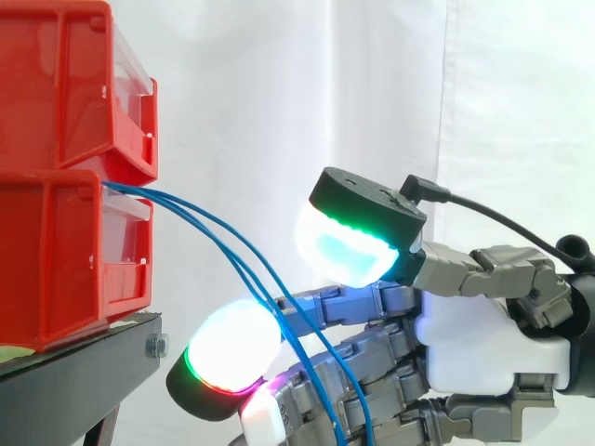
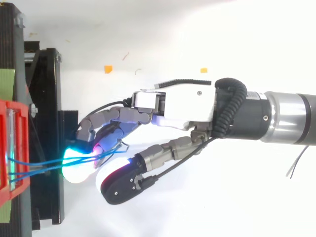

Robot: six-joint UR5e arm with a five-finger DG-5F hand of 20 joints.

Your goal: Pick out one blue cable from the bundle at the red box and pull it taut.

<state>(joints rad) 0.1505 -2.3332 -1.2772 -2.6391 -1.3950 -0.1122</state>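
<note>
White curtain backdrop; hand spread wide, blue cables from red box running across fingers. We should isolate one before pinching.

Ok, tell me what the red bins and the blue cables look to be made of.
The red bins look like moulded plastic: glossy, even colour, thick rims, clear front panels. The blue cables are probably thin wire in a smooth plastic jacket: they sag in soft curves without kinks.
</note>
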